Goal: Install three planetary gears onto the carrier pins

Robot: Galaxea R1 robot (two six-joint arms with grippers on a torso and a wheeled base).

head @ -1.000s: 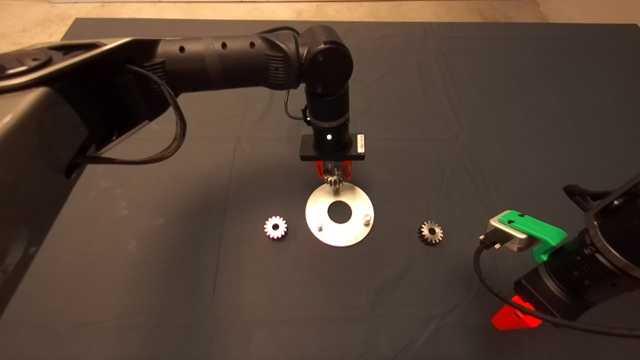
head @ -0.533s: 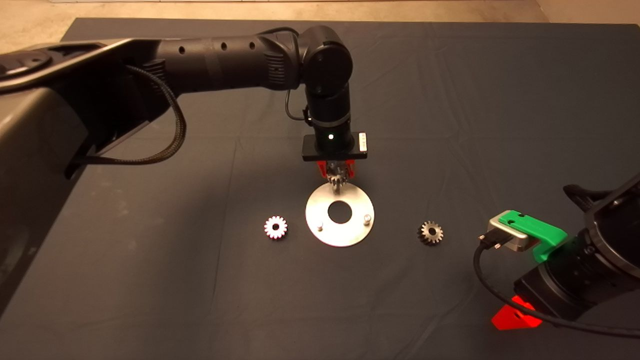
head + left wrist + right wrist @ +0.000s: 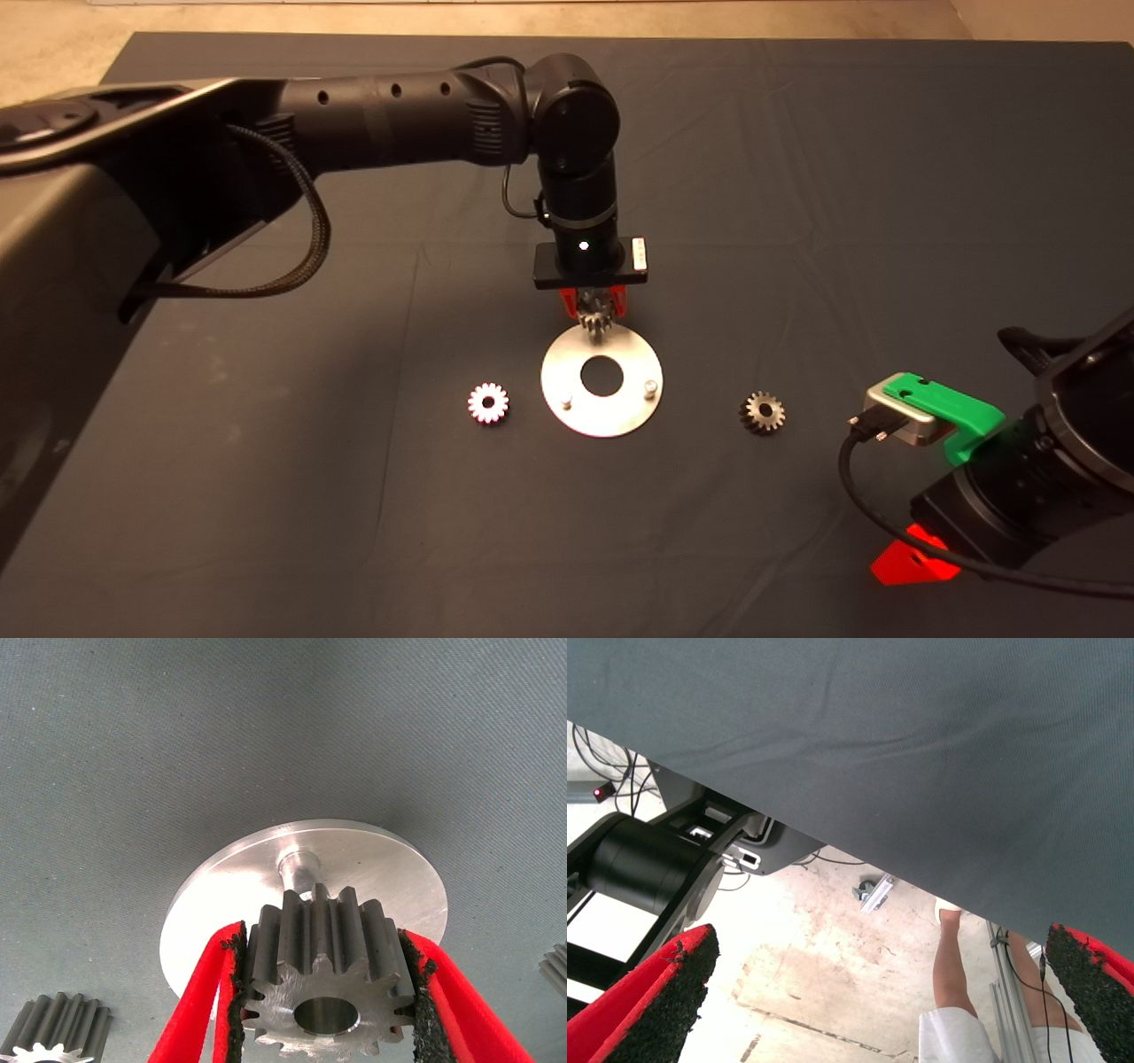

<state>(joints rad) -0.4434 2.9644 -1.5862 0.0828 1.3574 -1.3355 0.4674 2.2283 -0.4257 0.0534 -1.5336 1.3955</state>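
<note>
Above the far carrier pin [image 3: 299, 870], left gripper [image 3: 325, 992] clamps a planetary gear [image 3: 325, 979]

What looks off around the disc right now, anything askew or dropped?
Nothing stands out. The left pincer holds one planetary gear level, by the far carrier pin on the disc. The other two gears lie flat on the mat, one on each side of the disc. The right pincer waits at the lower right edge.

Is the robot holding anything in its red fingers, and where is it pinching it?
Yes. The left gripper pinches one planetary gear by its toothed sides, over a carrier pin. The right gripper holds nothing.
</note>
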